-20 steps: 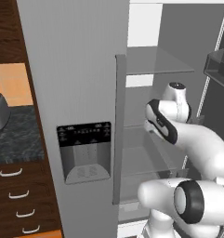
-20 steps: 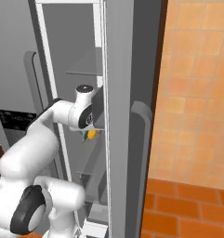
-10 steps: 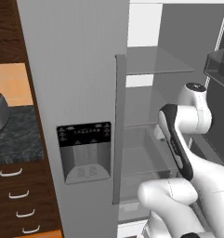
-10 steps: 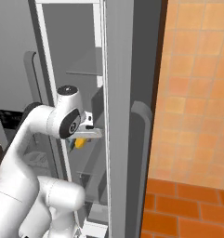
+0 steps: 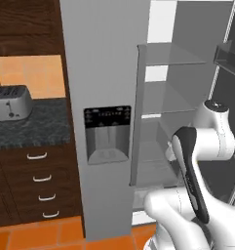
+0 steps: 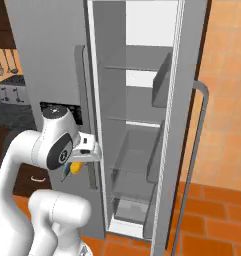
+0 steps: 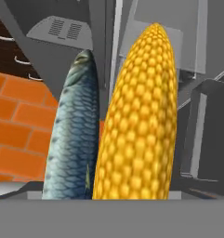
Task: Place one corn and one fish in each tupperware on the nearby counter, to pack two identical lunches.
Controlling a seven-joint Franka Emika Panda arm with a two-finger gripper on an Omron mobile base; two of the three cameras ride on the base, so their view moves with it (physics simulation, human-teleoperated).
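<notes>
- Gripper (image 6: 72, 167) clamps one corn (image 7: 139, 116) and one fish (image 7: 74, 130) side by side, beside the open fridge (image 6: 137, 125).
- Transport step: you next carry both to the counter (image 5: 31, 129).

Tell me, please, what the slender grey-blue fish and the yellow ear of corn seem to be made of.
The slender grey-blue fish looks like scaly skin with a dull sheen, judging by its overlapping scales. The yellow ear of corn looks like plump, slightly glossy kernels in rows. Both are rendered, so this stays uncertain.

Found no readable text, brand, number or sign. Noted faint pale marks on the black dispenser panel (image 5: 107, 115) of the fridge door (image 5: 99, 73), too small and blurred to be made out.
</notes>
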